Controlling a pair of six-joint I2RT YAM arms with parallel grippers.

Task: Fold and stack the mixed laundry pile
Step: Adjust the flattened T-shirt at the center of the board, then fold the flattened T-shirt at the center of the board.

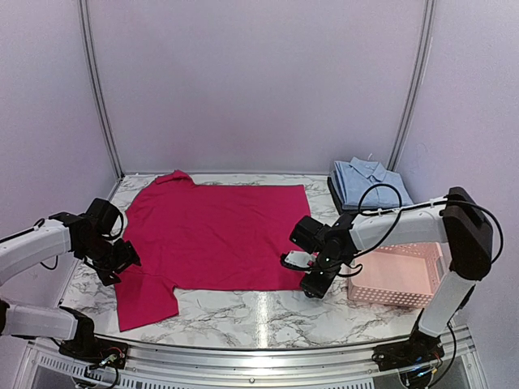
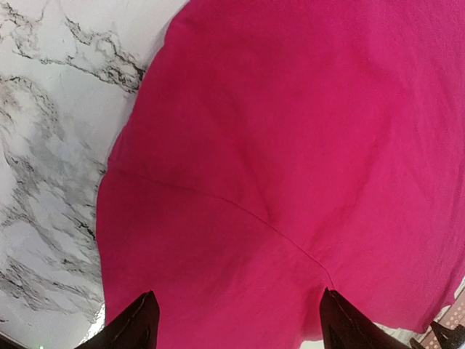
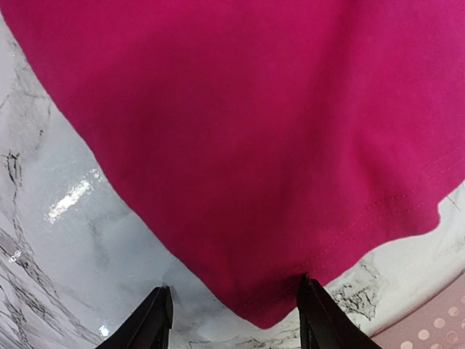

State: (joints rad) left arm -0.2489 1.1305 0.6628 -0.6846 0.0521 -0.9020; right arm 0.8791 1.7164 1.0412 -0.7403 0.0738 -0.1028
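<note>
One limp red garment (image 1: 219, 235), spread flat
We see left hand (image 2: 237, 293) and right hand (image 3: 234, 285) gaping, empty; soft, light cloth, so we'd pinch its corner, lower right.

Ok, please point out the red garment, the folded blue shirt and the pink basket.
red garment (image 1: 215, 235): top view, middle of its spread body.
blue shirt (image 1: 350, 180): top view, folded front beside the collar.
pink basket (image 1: 393, 293): top view, its near wall.

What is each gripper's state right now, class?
Left gripper: open, above the magenta garment, holding nothing.
Right gripper: open, jaws either side of the garment's corner.
</note>
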